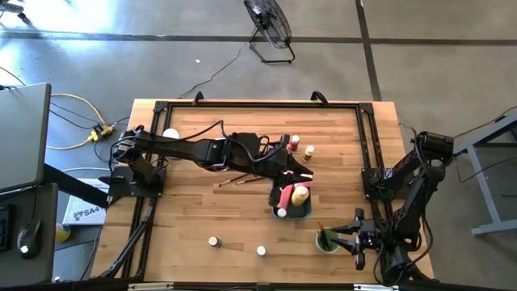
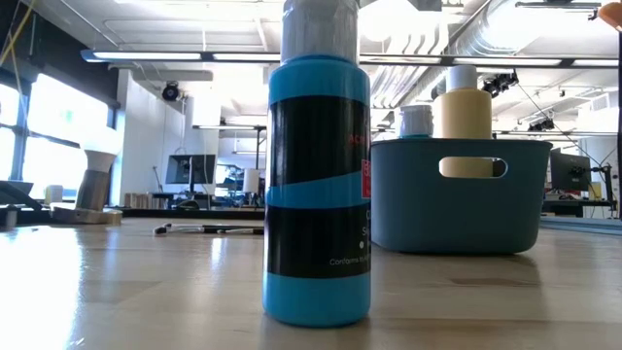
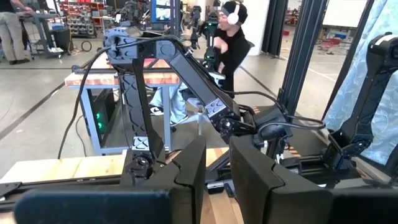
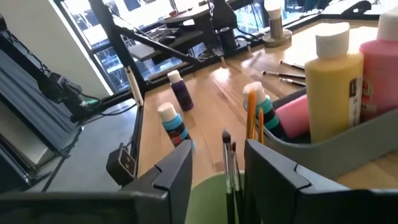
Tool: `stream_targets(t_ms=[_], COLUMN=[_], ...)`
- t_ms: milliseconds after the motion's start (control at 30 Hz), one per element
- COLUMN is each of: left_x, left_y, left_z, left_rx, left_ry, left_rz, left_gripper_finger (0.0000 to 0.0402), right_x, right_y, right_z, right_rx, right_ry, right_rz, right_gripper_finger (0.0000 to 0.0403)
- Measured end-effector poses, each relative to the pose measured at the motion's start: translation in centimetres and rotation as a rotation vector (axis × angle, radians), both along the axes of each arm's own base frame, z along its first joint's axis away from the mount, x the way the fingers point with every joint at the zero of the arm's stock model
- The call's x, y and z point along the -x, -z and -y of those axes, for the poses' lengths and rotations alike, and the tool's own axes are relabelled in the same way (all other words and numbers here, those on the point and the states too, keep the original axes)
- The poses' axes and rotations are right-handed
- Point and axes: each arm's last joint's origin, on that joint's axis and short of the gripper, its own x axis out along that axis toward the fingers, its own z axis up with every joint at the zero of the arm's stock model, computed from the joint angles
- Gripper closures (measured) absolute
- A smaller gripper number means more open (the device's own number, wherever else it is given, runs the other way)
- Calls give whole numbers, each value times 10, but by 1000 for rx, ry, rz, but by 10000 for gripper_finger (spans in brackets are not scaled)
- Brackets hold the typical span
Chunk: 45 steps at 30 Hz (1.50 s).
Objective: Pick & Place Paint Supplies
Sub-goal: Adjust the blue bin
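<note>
A round green cup (image 1: 327,242) stands near the table's front right, with dark-tipped paintbrushes (image 4: 230,163) standing in it. My right gripper (image 4: 217,155) is level beside the cup and open, its fingers on either side of the brushes; I cannot see them touching. The blue-grey tray (image 1: 300,212) at mid-table holds a yellow bottle (image 4: 336,81) and a pink bottle (image 4: 380,62). My left gripper (image 3: 217,163) hangs level, high over the table just beyond the tray, a narrow empty gap between its fingers.
Small jars stand loose: two near the front edge (image 1: 213,241) (image 1: 261,251) and two beyond the tray (image 1: 309,150). Three brushes (image 1: 242,179) lie left of the tray. A blue paint bottle (image 2: 317,185) fills the low view. A person works at another table in the room behind.
</note>
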Motion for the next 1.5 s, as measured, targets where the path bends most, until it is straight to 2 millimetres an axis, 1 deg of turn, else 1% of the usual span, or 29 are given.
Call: stream_targets(t_ms=[133,400,567,700,1000,1200,1400,1500], left_x=[0,2,2,2,13,25,34,35], left_y=[0,-3,-2,-1,-9,-14,-14,-12], left_z=[0,0,0,0,-3,-8,-11,-12], left_rx=[1,1,0,-1,-4,-6,-2,1], left_ry=[0,0,0,0,-19,-128,-212,-242], left_rz=[2,8,0,-9,-31,-72,-138,-166], left_gripper_finger=[332,332,332,332,332,332,332,332], right_x=[1,8,12,14,17,17,8,0], right_y=[-16,-62,-88,-105,-128,-141,-150,-152], right_z=[5,27,42,52,59,60,66,70], right_rx=[11,32,-6,-41,-47,-8,75,85], right_ry=[-11,-44,-56,-59,-69,-72,-40,-66], right_rz=[11,42,74,104,155,186,204,225], right_gripper_finger=[268,270,270,270,270,270,270,270])
